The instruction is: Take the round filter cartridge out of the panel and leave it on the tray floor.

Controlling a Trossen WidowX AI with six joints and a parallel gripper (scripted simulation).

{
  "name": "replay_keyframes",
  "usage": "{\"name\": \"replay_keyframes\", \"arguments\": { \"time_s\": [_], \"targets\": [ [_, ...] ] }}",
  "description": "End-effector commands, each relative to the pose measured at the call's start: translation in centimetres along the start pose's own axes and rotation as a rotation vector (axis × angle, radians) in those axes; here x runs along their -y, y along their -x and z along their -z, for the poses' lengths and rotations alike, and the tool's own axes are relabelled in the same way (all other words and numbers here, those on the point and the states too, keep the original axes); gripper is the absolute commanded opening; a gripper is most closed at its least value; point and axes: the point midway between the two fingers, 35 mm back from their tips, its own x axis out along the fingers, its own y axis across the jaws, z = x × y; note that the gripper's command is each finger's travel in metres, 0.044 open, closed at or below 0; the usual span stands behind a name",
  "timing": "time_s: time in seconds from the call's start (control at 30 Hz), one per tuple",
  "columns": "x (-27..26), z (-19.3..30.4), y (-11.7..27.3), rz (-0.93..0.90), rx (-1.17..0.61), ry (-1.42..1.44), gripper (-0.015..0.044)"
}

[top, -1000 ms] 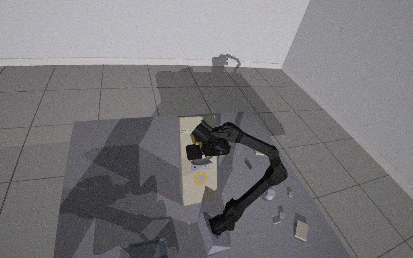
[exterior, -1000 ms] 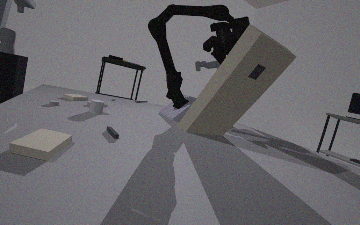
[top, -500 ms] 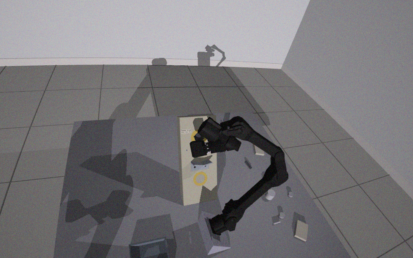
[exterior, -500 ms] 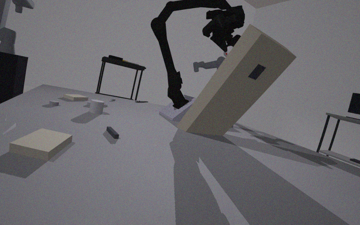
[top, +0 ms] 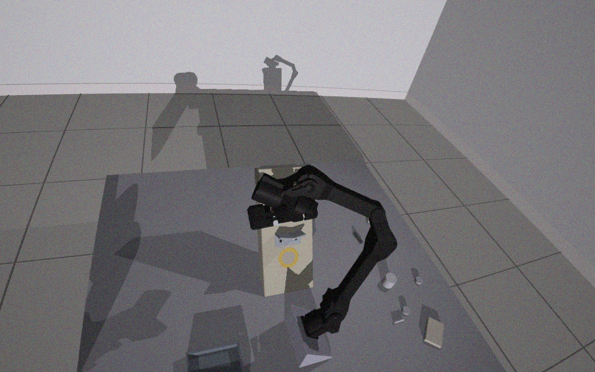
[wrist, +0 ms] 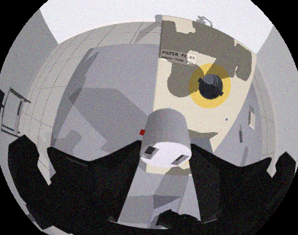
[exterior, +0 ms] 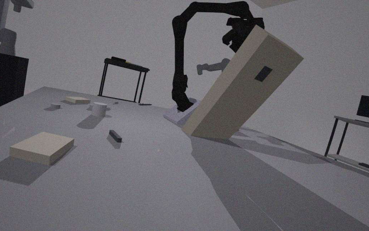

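My gripper (top: 283, 216) (wrist: 165, 147) is shut on the filter cartridge (wrist: 165, 128), a grey cylinder with a white face and two dark slots, seen between the fingers in the wrist view. A small red mark (wrist: 142, 132) shows at its left side. The cartridge is out of the service panel (top: 272, 275) (exterior: 234, 92) (wrist: 175, 117), a tilted cream block. The panel's round dark socket (wrist: 210, 87) is empty inside a yellow ring (wrist: 210, 104). The gripper is in front of the panel, beside the socket. The dark tray (top: 214, 349) is partly cut off at the bottom of the top view.
A second yellow ring (top: 280, 257) is low on the panel. The arm's base stands on a pale wedge (top: 316, 360) near the panel's foot. A white cylinder (top: 389, 280) (exterior: 99, 109), a cream block (top: 434, 330) and a dark bar (top: 356, 234) (exterior: 115, 136) lie to the right in the top view.
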Motion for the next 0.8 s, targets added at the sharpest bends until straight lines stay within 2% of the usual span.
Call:
{"name": "replay_keyframes", "arguments": {
  "time_s": [0.0, 0.13, 0.77],
  "targets": [
    [-1.7, 0.0, -0.1, 0.007, -0.007, -0.014, 0.0000],
    [-1.6, 0.3, -0.2, -0.001, -0.013, 0.018, 0.0000],
    [-14.0, 8.4, 2.2, -0.418, -0.058, 0.678, 0.0000]
  ]
}}
